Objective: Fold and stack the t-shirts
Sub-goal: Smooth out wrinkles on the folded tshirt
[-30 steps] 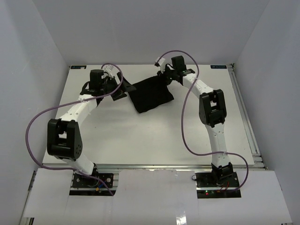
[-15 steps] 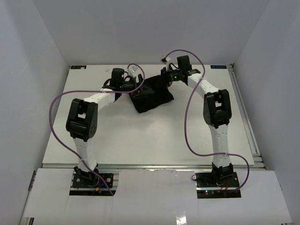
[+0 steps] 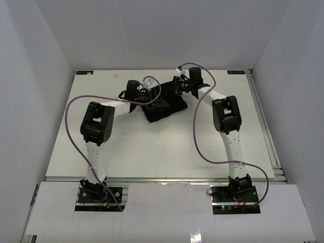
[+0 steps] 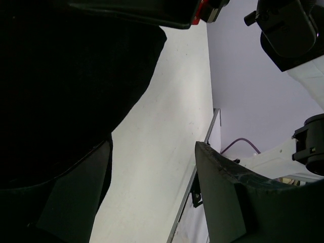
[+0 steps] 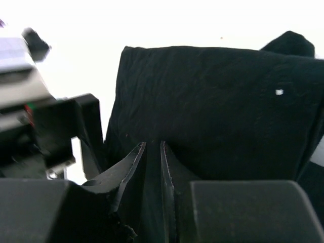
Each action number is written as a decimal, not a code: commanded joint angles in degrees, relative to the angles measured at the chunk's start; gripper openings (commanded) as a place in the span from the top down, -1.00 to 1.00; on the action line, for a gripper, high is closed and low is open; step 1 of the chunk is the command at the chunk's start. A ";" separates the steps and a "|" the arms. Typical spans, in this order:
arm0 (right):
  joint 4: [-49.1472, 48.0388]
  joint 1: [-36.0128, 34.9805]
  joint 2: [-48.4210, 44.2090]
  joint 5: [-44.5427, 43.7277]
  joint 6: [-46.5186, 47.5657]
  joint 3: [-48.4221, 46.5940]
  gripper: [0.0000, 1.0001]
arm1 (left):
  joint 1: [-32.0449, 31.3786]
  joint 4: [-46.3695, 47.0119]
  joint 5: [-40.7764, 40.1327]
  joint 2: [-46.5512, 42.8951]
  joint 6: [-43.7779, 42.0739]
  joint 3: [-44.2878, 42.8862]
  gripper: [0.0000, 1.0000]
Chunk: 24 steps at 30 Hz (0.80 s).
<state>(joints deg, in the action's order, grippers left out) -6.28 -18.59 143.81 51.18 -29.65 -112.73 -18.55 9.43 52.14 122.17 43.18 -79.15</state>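
Note:
The black t-shirt [image 3: 166, 109] lies folded and bunched at the back middle of the white table [image 3: 152, 152]. My left gripper [image 3: 152, 96] is at the shirt's left edge. In the left wrist view this gripper [image 4: 152, 177] is open, with bare table between its jaws and the shirt [image 4: 61, 76] beside its left finger. My right gripper [image 3: 176, 87] is at the shirt's back edge. In the right wrist view it [image 5: 153, 147] is closed to a thin gap on a fold of the shirt [image 5: 212, 101]. A tiny pale mark [image 5: 279, 92] shows on the fabric.
White enclosure walls stand around the table. A metal rail [image 3: 264, 121] runs along its right side. Purple cables [image 3: 202, 131] loop over both arms. The right arm's wrist [image 4: 288, 30] hangs close above in the left wrist view.
My left arm has swung right, bringing its gripper from the table's left to the shirt's left edge. My right gripper has shifted slightly left, and the shirt's back edge is more bunched.

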 commanded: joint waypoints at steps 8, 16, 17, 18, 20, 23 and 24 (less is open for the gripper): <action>-6.55 1.19 4.99 -5.73 -11.83 -2.67 0.48 | -0.35 3.84 1.65 3.42 -0.99 5.32 -0.58; -7.43 4.00 7.27 -8.64 -13.68 -3.20 0.47 | -0.35 3.75 1.12 2.99 -2.31 9.28 -0.58; -7.43 4.17 7.28 -8.73 -13.59 -3.03 0.46 | -0.26 3.67 1.12 2.90 -2.22 9.54 -0.58; -7.60 4.44 7.19 -8.73 -13.68 -2.42 0.47 | -0.35 3.66 1.12 2.81 -2.13 9.98 -0.58; -9.35 4.79 6.66 -7.77 -14.38 -1.54 0.47 | -0.26 3.49 1.03 2.29 -2.22 9.90 -0.58; -12.34 5.05 5.00 -3.74 -15.00 -0.83 0.44 | -0.35 2.35 0.68 1.06 -2.22 8.32 -0.58; -14.18 5.32 3.77 -2.59 -14.91 -1.09 0.43 | -0.35 1.13 0.68 -0.16 -2.22 7.53 -0.59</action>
<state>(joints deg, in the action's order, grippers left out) -14.90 -14.92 149.32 47.99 -44.45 -113.93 -18.61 17.76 53.45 124.79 42.37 -71.92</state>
